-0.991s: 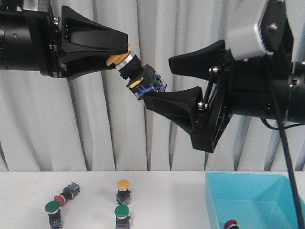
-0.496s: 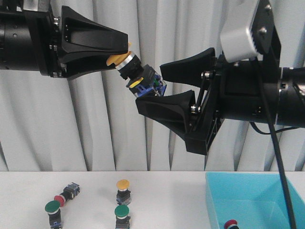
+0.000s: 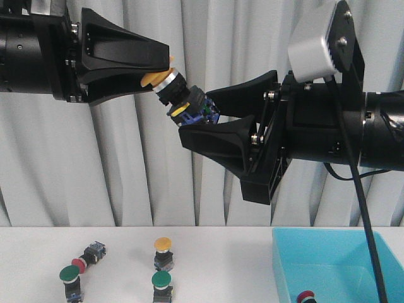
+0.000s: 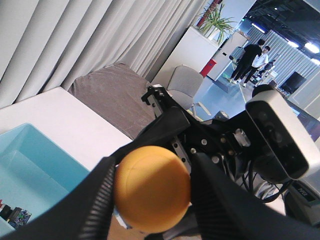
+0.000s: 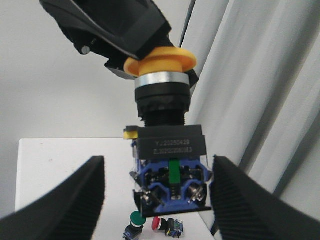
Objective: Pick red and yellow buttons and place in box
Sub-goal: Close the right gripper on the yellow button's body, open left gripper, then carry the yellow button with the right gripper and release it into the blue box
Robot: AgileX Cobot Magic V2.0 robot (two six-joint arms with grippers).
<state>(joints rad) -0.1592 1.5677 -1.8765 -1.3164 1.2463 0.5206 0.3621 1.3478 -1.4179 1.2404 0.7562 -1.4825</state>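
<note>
Pleated pale curtain [image 3: 208, 57], white table [image 3: 214, 252]

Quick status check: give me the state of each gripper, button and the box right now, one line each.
Left gripper: shut on held yellow button, up in the air.
Held yellow button: airborne, tilted, cap in left fingers.
Right gripper: open, fingers either side of the button's body.
Table yellow button: upright.
Table red button: on its side.
Green buttons: on table.
Box: open, one red button inside.
</note>
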